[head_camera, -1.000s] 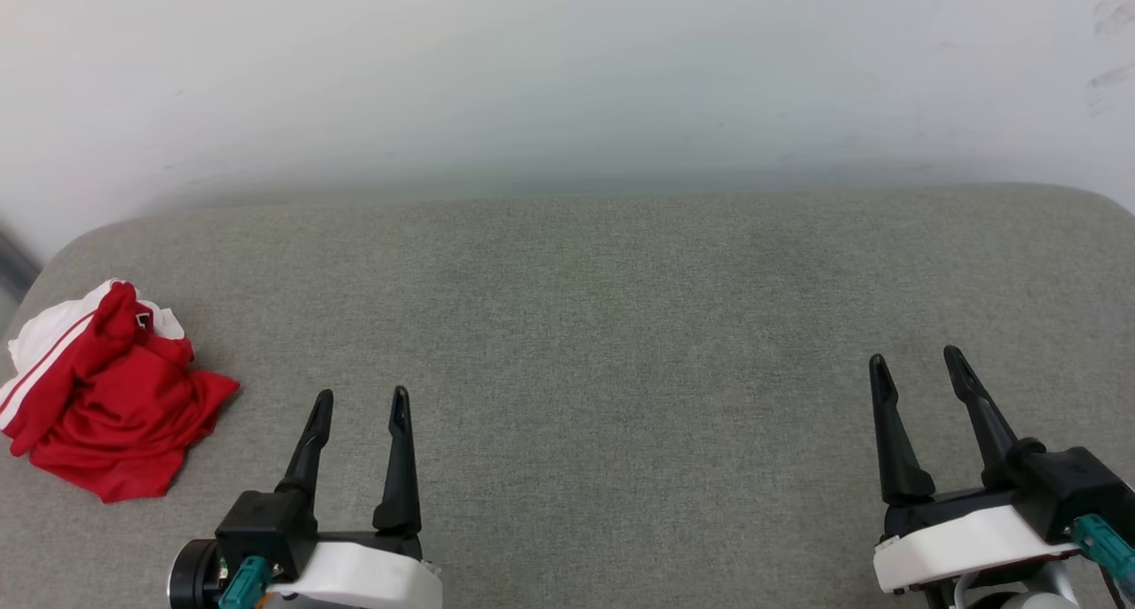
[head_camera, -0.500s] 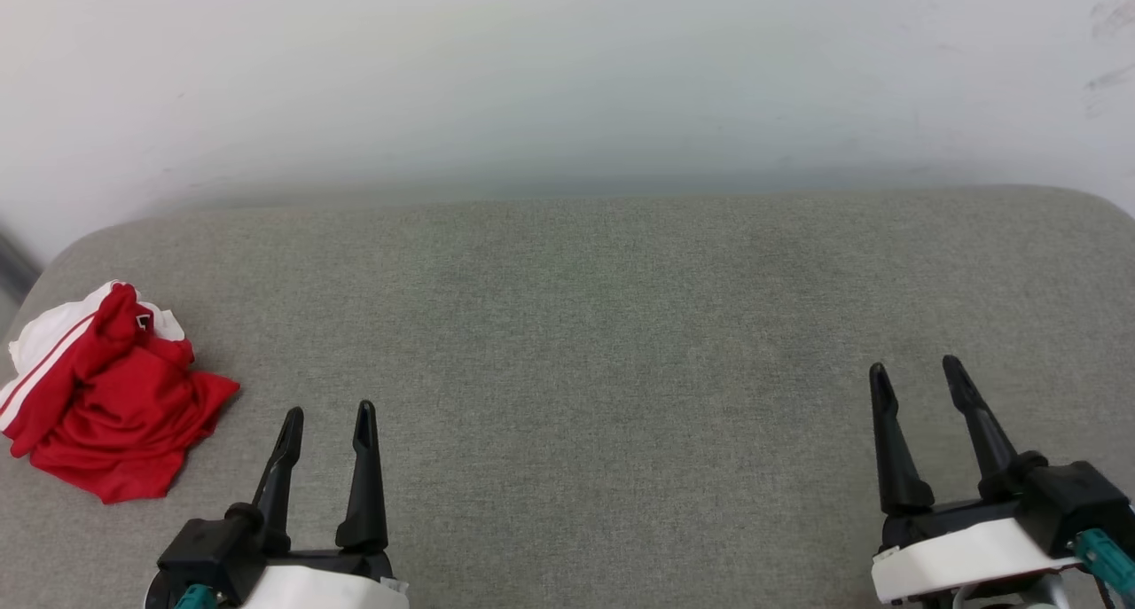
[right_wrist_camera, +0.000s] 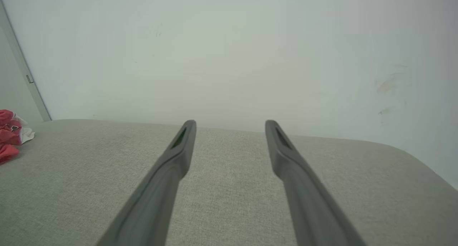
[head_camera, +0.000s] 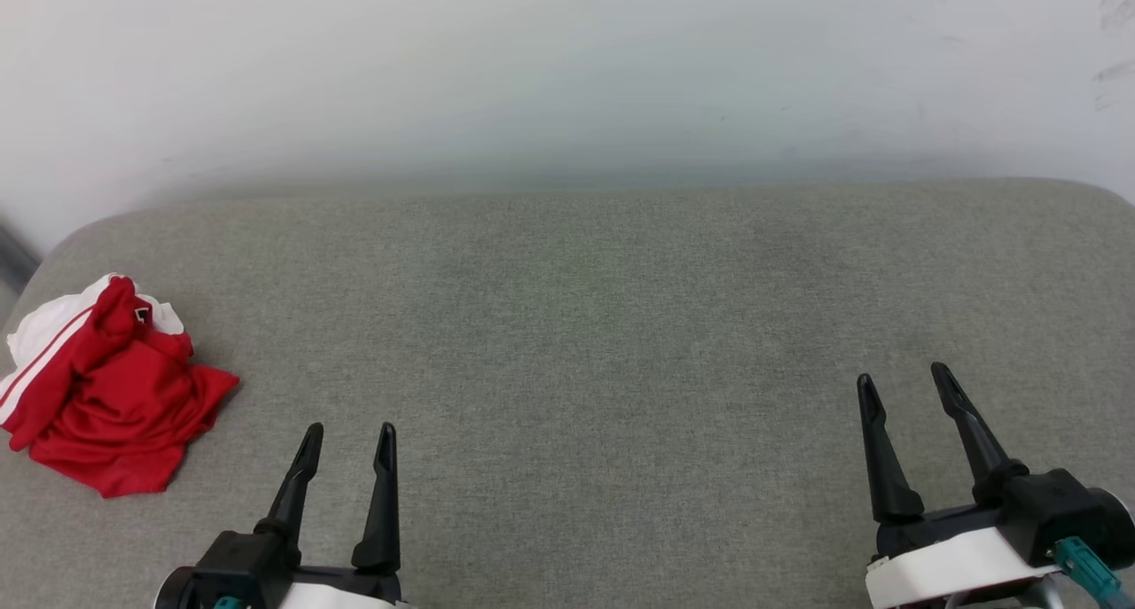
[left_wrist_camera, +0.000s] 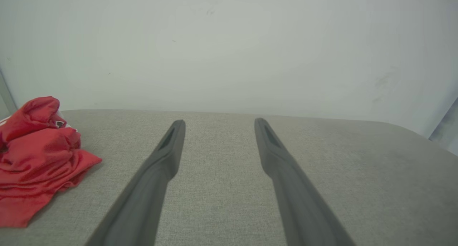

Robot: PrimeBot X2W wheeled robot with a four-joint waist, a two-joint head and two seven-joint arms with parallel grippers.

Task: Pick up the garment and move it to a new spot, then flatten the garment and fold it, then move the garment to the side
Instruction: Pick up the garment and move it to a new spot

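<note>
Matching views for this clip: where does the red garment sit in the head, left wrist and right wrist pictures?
Head view: the garment lies crumpled at the left edge, on the grey cushion.
Left wrist view: it is at the lower left, to the left of the left gripper.
Right wrist view: part of it is at the far left edge, cut off.
Shared landmark: the cushion's far edge against the white wall.
</note>
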